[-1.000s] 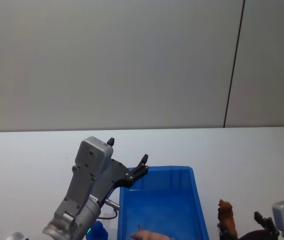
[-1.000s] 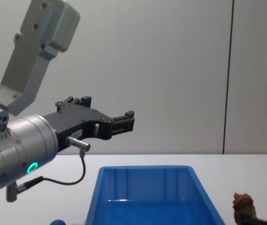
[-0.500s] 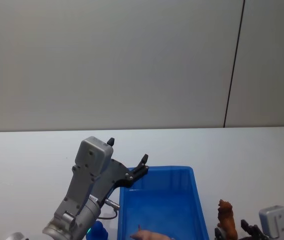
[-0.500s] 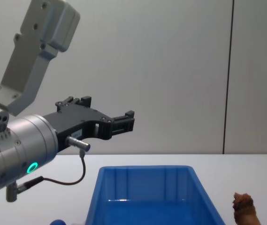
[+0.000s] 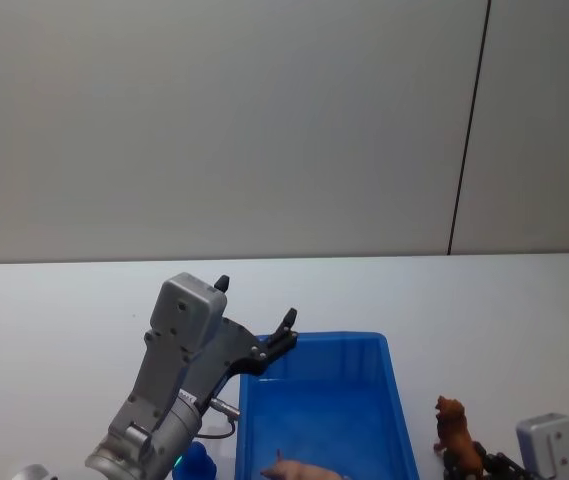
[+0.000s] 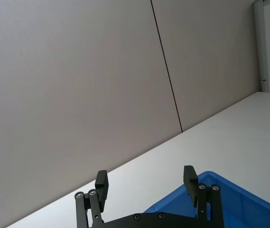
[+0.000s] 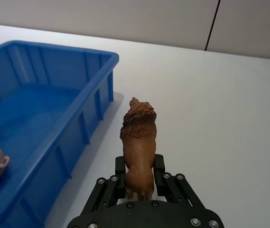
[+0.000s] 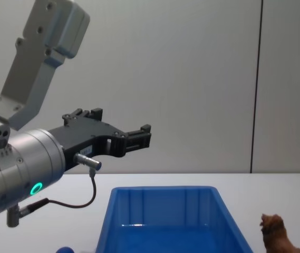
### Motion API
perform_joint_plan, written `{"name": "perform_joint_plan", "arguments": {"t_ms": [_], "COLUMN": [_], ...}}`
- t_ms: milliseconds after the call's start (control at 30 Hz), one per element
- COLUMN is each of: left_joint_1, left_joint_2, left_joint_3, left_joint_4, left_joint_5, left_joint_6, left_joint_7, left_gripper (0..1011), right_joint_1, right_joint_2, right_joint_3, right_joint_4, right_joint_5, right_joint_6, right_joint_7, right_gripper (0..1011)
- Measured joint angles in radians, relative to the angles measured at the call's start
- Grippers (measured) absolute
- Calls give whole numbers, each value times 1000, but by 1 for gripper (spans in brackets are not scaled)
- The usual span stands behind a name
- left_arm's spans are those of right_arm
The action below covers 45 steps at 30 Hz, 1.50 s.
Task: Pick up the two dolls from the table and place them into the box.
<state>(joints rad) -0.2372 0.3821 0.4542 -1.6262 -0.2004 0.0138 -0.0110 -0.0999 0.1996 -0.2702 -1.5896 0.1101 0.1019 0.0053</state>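
The right pincer point(image 7: 139, 178) squeezes the brown animal doll point(image 7: 137, 128) by its back end, so its head points away from the pincer. The blue box point(image 7: 85, 126) sits just beside this pincer on the desk point(image 7: 229, 118), ready for the doll. The left pincer point(image 6: 145, 176) hangs wide open and empty above the box's corner.

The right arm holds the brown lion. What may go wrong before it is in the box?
1. The right gripper holds the lion figure only at its hind end, so it may tilt or slip from the jaws.
2. The lion is beside the blue box, close to its rim; carried too low, it may strike the wall.
3. The left gripper hangs open above the box's far corner: the arms may meet.
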Motion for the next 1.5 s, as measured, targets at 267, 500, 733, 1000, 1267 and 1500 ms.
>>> {"name": "perform_joint_plan", "arguments": {"t_ms": [267,500,733,1000,1267,1500], "left_joint_1": [0,0,0,0,0,0], "left_joint_2": [0,0,0,0,0,0], "left_joint_3": [0,0,0,0,0,0], "left_joint_4": [0,0,0,0,0,0], "left_joint_5": [0,0,0,0,0,0], "left_joint_6": [0,0,0,0,0,0], "left_joint_7": [0,0,0,0,0,0], "left_gripper": [1001,1001,1001,1001,1001,1001], "right_joint_1": [-14,-19,0,53,130,184], "right_joint_2": [5,11,2,-34,-88,-122], "right_joint_3": [1,2,-5,-24,-49,-60], "right_joint_4": [-49,-118,-153,-142,-69,-11], "right_joint_5": [-10,-23,-31,-46,-73,-98], "right_joint_6": [-22,-49,-58,-48,-22,11], "right_joint_7": [-1,26,82,177,254,280], "right_gripper": [331,331,331,331,479,716]}}
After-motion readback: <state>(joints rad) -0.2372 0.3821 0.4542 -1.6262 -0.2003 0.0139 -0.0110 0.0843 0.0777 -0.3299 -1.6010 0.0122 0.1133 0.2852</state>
